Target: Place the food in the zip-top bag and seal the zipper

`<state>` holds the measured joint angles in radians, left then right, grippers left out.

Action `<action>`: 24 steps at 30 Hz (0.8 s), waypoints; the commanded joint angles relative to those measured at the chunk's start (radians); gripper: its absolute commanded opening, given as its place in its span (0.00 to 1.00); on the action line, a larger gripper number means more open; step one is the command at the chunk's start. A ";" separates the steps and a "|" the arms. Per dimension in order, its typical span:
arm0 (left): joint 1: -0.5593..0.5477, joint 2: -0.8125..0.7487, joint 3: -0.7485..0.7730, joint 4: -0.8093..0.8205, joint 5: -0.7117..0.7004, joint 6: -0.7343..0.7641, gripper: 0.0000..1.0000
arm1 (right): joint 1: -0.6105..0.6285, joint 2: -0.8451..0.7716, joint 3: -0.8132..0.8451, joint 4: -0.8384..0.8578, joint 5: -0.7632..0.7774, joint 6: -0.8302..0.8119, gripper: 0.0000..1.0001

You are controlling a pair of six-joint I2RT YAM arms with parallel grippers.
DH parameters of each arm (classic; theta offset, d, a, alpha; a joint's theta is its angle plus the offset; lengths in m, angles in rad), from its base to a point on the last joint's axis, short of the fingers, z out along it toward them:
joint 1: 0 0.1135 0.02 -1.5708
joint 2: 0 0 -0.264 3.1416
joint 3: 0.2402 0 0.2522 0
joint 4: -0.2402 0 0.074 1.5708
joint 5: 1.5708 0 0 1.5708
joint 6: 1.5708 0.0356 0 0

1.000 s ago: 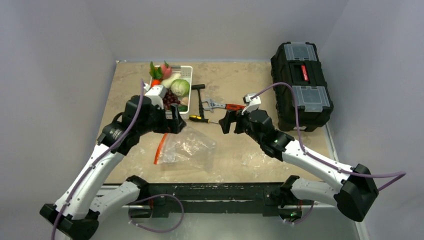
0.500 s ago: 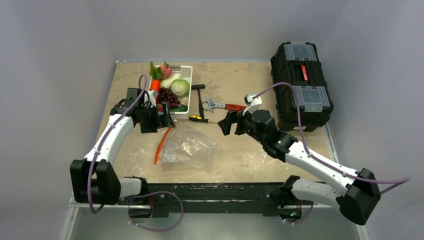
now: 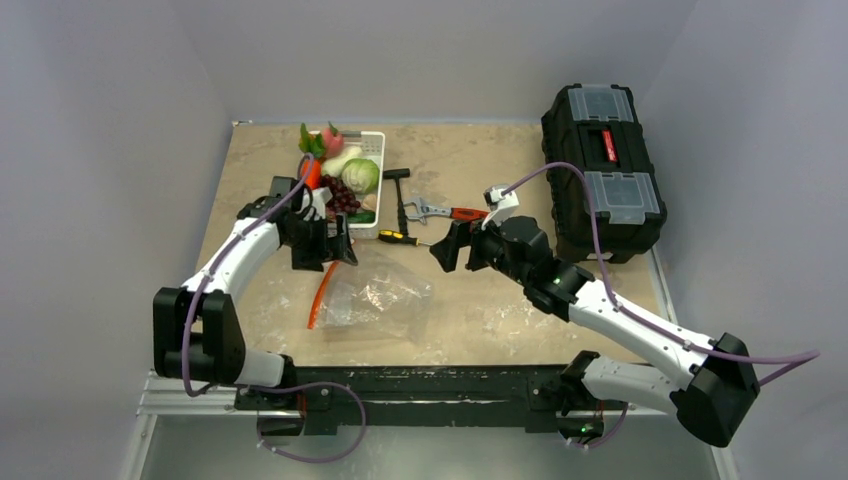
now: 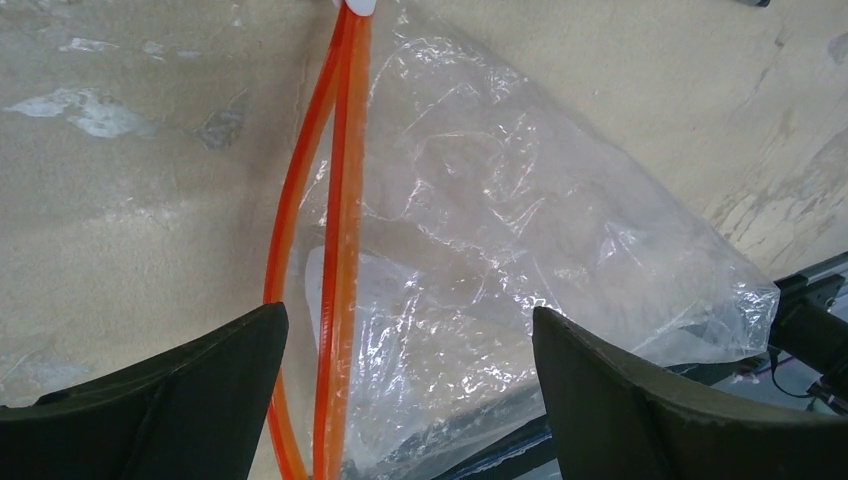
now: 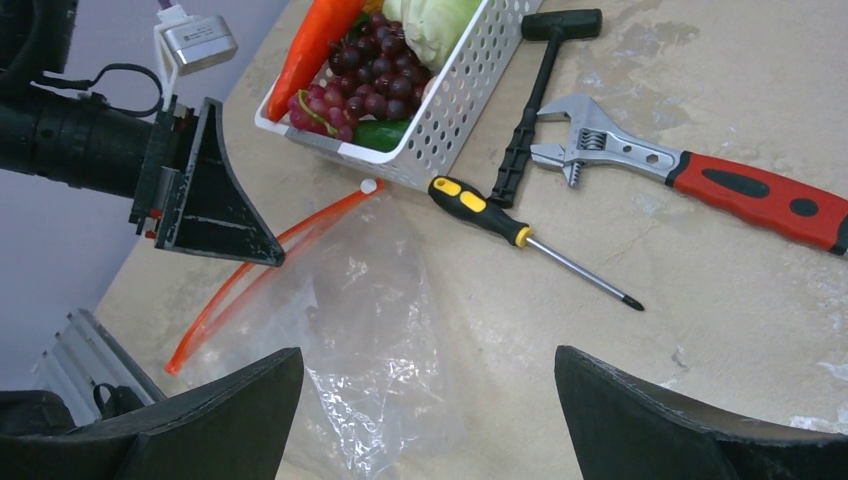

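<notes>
The clear zip-top bag [image 3: 378, 296] lies flat and empty on the table, its mouth to the left. Its red-orange zipper [image 4: 340, 200] gapes slightly, the two strips apart. My left gripper [image 4: 408, 315] hangs open over the mouth, the strips passing close to its left finger. My right gripper [image 5: 430, 352] is open to the right of the bag, holding nothing. The food sits in a white slotted basket [image 5: 450, 100]: carrot [image 5: 315, 45], grapes [image 5: 365, 85], cabbage [image 5: 435, 20].
A screwdriver [image 5: 520, 235], a red-handled wrench [image 5: 700, 175] and a black hammer [image 5: 530, 110] lie between the basket and my right arm. A black toolbox [image 3: 603, 170] stands at the right edge.
My left arm has swung its elbow out to the left while its gripper stayed by the bag's mouth and came down. The right gripper has shifted slightly left. The bag has not moved.
</notes>
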<state>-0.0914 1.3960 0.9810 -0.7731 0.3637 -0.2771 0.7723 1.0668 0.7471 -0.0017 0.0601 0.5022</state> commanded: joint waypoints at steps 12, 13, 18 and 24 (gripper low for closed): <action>-0.072 0.042 0.013 0.003 0.071 0.039 0.56 | -0.002 -0.068 -0.014 -0.021 -0.039 0.050 0.99; -0.075 0.043 0.013 0.005 0.079 0.039 0.53 | -0.001 -0.077 -0.023 -0.020 -0.039 0.053 0.99; -0.080 0.048 0.000 0.027 0.139 0.026 0.39 | -0.002 -0.092 -0.043 -0.009 -0.049 0.063 0.99; -0.080 0.060 -0.002 0.064 0.230 0.007 0.05 | -0.001 -0.072 0.002 -0.054 -0.052 0.042 0.99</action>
<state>-0.1665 1.4506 0.9810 -0.7616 0.4919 -0.2562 0.7723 0.9962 0.7082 -0.0486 0.0265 0.5499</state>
